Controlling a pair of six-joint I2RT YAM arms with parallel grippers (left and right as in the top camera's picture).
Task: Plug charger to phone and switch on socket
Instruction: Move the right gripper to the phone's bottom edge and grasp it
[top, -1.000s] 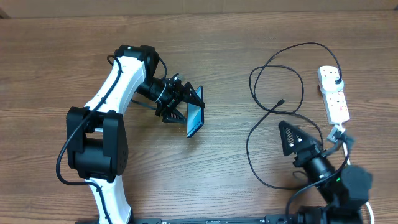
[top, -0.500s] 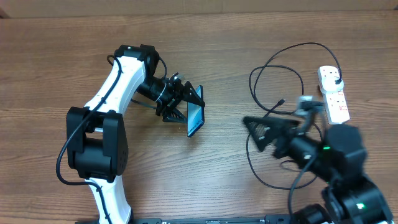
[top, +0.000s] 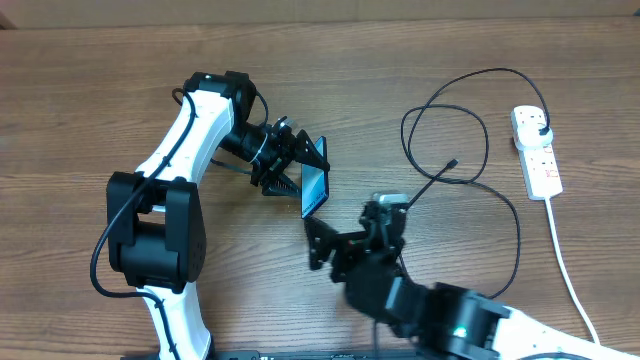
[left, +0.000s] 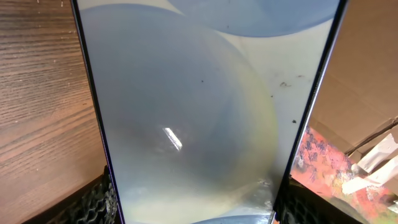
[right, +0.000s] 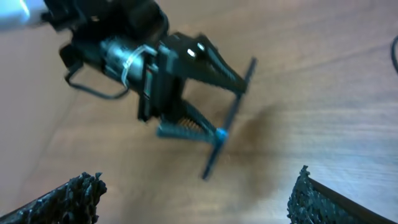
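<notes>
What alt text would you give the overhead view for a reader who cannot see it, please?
The left hand holds the phone tilted on edge, lit screen showing, with the open right hand close by. At right, the black charger lies looped on the wooden table, its plug in the white socket, its connector end free.

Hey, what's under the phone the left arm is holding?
Only bare wooden table shows beneath the phone, clamped on edge in the left gripper. Whether its lower end touches the wood can't be told.
</notes>
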